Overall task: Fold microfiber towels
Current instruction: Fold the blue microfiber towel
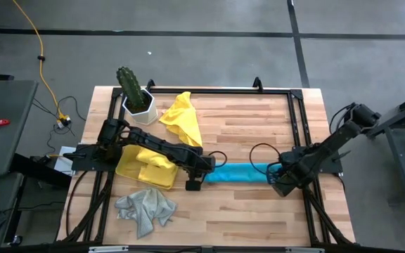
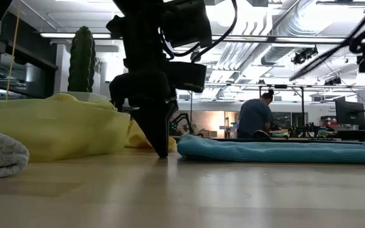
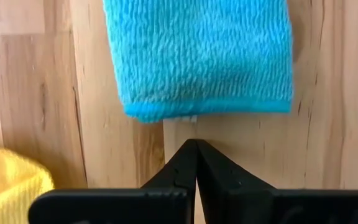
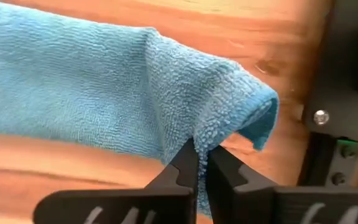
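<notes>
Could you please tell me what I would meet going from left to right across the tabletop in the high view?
Grey towel → left pincer, shut and empty on the table → turquoise towel, stretched long → right pincer, shut on the towel's far end.

Overhead looks straight down, low view skims the tabletop, both wrist cameras sit close; all share the blue towel (image 1: 239,173).

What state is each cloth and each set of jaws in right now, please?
Blue towel: folded into a long strip, mostly flat on table, right end lifted.
Right gripper: jaws shut on blue towel's end.
Left gripper: jaws shut, empty, beside towel's other end.
Grey towel: crumpled.
Yellow towel: crumpled.
</notes>
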`<state>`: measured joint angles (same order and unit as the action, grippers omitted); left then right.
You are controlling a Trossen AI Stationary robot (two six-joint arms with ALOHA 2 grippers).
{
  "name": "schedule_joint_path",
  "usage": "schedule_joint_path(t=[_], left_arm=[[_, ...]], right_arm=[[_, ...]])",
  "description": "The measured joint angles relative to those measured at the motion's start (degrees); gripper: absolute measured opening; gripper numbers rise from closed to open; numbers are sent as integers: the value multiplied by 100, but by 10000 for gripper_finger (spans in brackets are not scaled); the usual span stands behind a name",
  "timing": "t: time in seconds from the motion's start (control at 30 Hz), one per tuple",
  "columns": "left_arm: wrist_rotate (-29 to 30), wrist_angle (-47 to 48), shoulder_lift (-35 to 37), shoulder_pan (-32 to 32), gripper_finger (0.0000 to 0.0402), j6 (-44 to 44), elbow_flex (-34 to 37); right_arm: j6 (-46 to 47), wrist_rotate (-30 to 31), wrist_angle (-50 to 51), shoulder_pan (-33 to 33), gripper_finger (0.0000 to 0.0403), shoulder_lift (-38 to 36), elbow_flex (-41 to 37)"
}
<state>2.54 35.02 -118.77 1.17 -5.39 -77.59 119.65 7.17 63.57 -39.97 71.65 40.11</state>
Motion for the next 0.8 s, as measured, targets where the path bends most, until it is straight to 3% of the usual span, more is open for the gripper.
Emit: schedule_joint_path(t=[0.3,0.8], left_arm=[[14,-395,-27,-2,0,0,8],[-224,-1172,-60,-9,0,0,10]], right_arm=[[-779,780,-123,25,1,-87,707],[-2462,2227,-2568,662,0,-72,656]])
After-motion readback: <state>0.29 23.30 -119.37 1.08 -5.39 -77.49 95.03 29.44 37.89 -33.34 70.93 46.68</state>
